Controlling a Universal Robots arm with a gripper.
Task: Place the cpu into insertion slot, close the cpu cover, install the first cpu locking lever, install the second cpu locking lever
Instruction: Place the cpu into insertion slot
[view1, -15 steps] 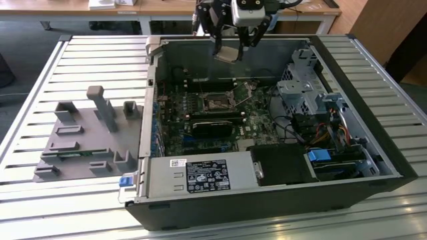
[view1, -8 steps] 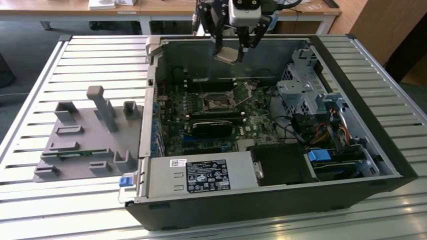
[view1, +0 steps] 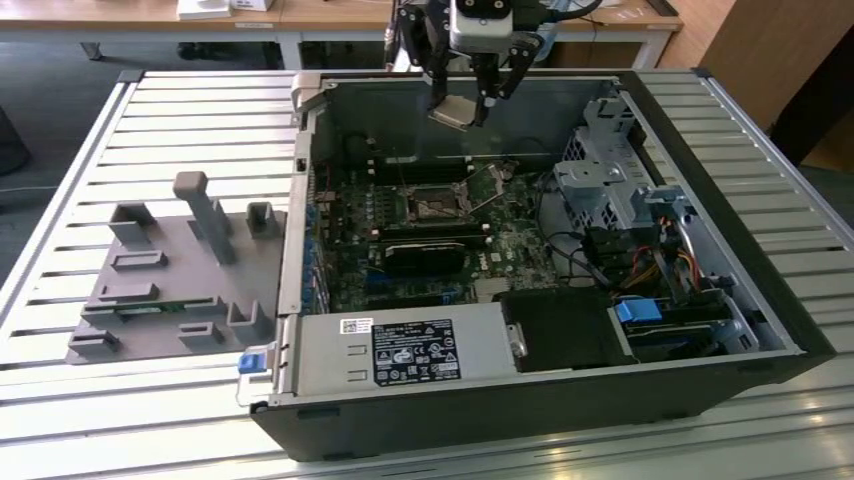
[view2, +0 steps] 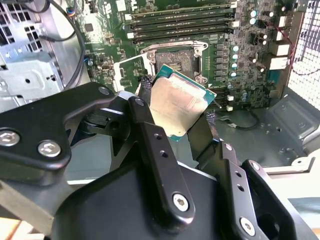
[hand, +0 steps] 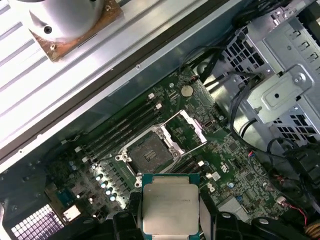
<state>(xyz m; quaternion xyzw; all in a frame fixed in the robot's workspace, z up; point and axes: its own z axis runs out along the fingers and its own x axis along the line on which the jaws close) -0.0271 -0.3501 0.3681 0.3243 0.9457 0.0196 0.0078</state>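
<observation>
My gripper (view1: 470, 103) hangs over the inside of the open computer case, shut on the cpu (view1: 453, 111), a flat square chip with a dull silver top, held tilted. In both wrist views the black fingers (view2: 144, 86) clamp two opposite edges of the cpu (view2: 177, 107) (hand: 170, 207). Below it on the green motherboard lies the insertion slot (view1: 434, 206) (view2: 173, 60) (hand: 149, 152), dark in the centre and uncovered. The cpu cover (hand: 187, 127) (view2: 131, 70), a thin silvery frame, stands flipped open beside the slot.
A grey fixture plate (view1: 174, 275) with upright blocks lies on the slatted table (view1: 80, 150) at the exterior view's left. Inside the case are memory modules (hand: 122, 127), a drive cage (view1: 607, 185), loose cables (view1: 601, 260) and the power supply (view1: 400, 350).
</observation>
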